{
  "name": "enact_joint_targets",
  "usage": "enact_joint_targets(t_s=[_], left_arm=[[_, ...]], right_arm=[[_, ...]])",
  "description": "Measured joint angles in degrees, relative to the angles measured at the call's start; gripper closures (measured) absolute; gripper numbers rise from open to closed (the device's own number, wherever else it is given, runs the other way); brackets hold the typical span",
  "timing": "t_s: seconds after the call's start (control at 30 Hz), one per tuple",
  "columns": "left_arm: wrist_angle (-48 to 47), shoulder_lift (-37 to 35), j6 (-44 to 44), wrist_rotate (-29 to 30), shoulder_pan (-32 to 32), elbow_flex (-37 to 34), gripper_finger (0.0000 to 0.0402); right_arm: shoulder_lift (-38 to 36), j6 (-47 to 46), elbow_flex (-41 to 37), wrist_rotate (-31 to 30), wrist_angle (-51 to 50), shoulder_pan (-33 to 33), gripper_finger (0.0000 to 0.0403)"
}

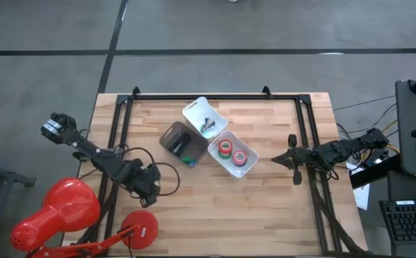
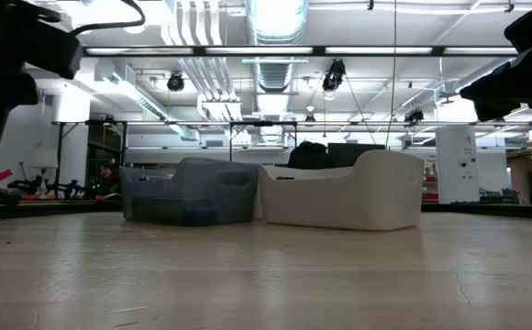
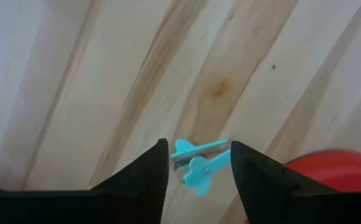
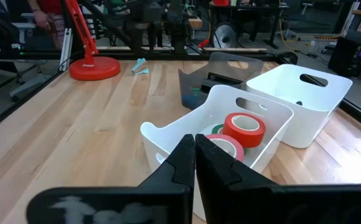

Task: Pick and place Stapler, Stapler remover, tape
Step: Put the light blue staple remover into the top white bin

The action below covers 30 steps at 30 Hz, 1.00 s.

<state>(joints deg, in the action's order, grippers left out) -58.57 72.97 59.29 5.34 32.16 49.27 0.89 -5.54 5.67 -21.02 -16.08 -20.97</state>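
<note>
A light blue staple remover [image 3: 199, 165] lies on the wooden table near its left front, close to a red lamp base [image 4: 95, 67]. My left gripper [image 3: 198, 149] points down above it, open, one finger on either side. Red [image 4: 244, 127], pink [image 4: 224, 146] and green [image 4: 216, 130] tape rolls lie in the near white bin [image 1: 242, 166]. A black stapler [image 4: 221, 79] shows in the grey bin [image 1: 172, 136]. My right gripper [image 4: 195, 146] waits shut at the table's right [image 1: 292, 158].
A second white bin [image 1: 197, 111] stands behind the other two and holds a small dark thing. A red desk lamp [image 1: 57, 211] with a round base [image 1: 140, 229] sits at the front left corner. Bare wood lies in front of the bins [image 2: 266, 266].
</note>
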Motion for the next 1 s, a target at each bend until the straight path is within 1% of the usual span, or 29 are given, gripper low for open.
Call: enact_joint_targets(t_s=[0.17, 0.27, 0.37, 0.5, 0.73, 0.83, 1.0], left_arm=[[0.7, 0.0, 0.7, -0.1, 1.3, -2.2, 0.0231], [1.0, 0.0, 1.8, -1.6, 1.4, -4.3, 0.0232], [1.9, 0.0, 2.1, -1.9, 1.4, -5.5, 0.0232], [4.5, 0.0, 2.2, -3.3, 1.4, -6.4, 0.0232], [5.5, -0.1, 2.2, -4.8, 1.4, -7.7, 0.0232], [8.4, -0.2, 2.3, -4.8, 1.4, -9.3, 0.0232], [12.3, -0.2, 3.3, -7.1, 1.4, -11.5, 0.0232]], right_arm=[[0.0, 0.0, 0.0, 0.0, 0.0, 0.0, 0.0394], [0.0, 0.0, 0.0, 0.0, 0.0, 0.0, 0.0394], [0.0, 0.0, 0.0, 0.0, 0.0, 0.0, 0.0394], [0.0, 0.0, 0.0, 0.0, 0.0, 0.0, 0.0394], [0.0, 0.0, 0.0, 0.0, 0.0, 0.0, 0.0394], [0.0, 0.0, 0.0, 0.0, 0.0, 0.0, 0.0394], [0.0, 0.0, 0.0, 0.0, 0.0, 0.0, 0.0394]])
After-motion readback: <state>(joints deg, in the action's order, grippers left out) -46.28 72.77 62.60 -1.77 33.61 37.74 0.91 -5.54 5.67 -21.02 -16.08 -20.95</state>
